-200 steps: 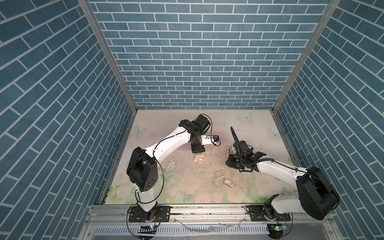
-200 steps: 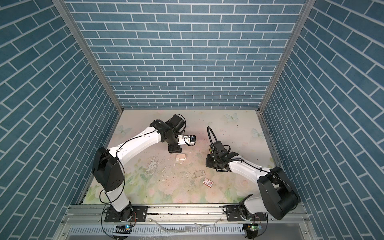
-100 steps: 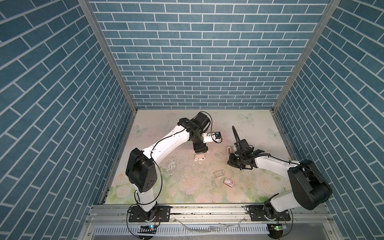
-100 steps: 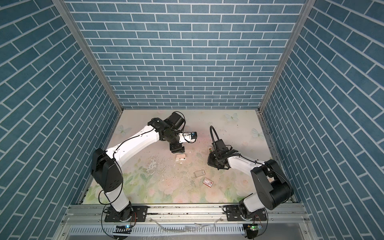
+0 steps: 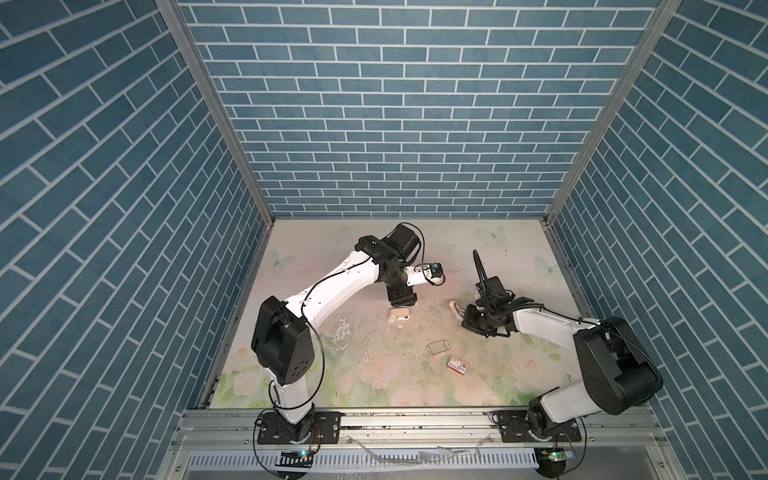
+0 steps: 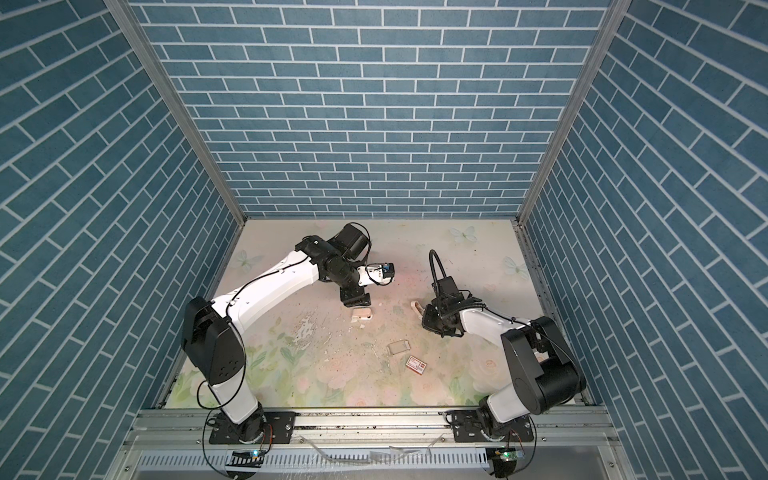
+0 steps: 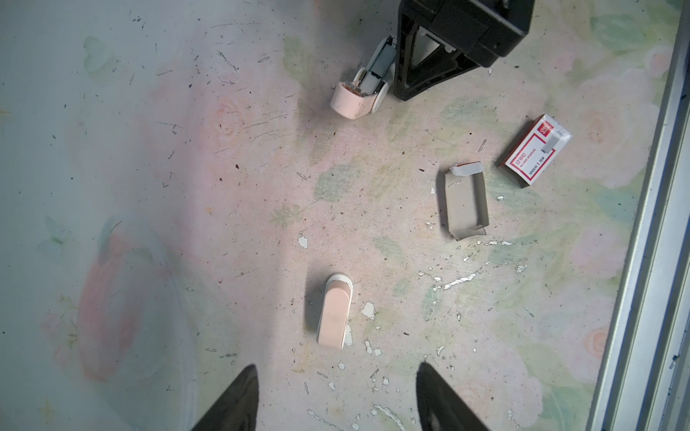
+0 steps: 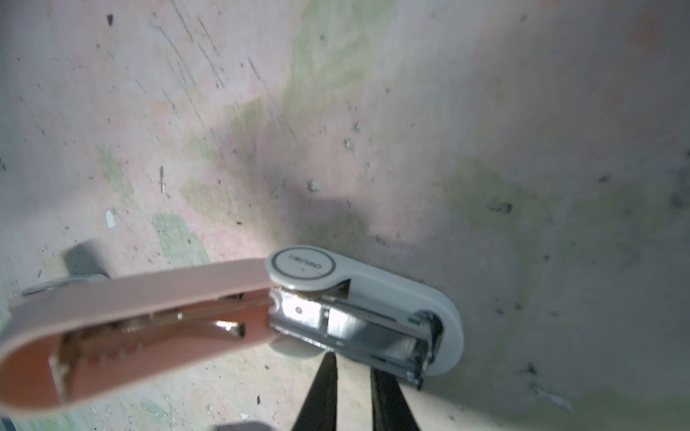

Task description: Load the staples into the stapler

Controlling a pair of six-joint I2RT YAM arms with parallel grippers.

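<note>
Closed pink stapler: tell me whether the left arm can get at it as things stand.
Probably yes: the left pincer hangs open above the closed pink stapler, with nothing between them.

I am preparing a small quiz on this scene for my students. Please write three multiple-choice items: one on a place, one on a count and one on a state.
1. Where does the box lie?
A. on a stapler
B. against the back wall
C. beside the tray

2. How many staplers are in view?
A. two
B. one
C. three

3. In what state is the left gripper?
A. shut on the box
B. open and empty
C. shut on a stapler

Key:
1 C: the left wrist view shows the box and the tray side by side, a little apart.
2 A: there is a closed stapler and an open stapler, and no third.
3 B: its jaws stand wide apart with nothing between them.
</note>
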